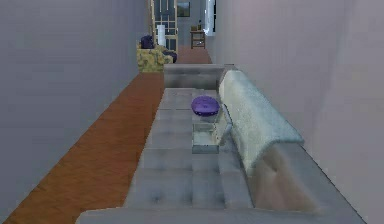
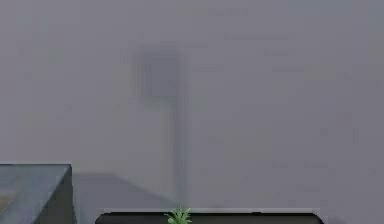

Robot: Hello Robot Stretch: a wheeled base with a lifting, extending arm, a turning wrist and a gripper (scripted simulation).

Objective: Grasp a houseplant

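I cannot tell how my pincer is. A little green plant (image 2: 179, 214) pokes up at the arm side view's bottom, by a dark edge (image 2: 250, 212), with a grey wall (image 2: 260, 80) behind. Ahead, a round purple thing (image 1: 207, 103) sits on a grey sofa (image 1: 185, 170).

Cushion (image 1: 206, 103), perhaps, on the sofa (image 1: 180, 172) — armchair (image 1: 152, 57) far behind it.
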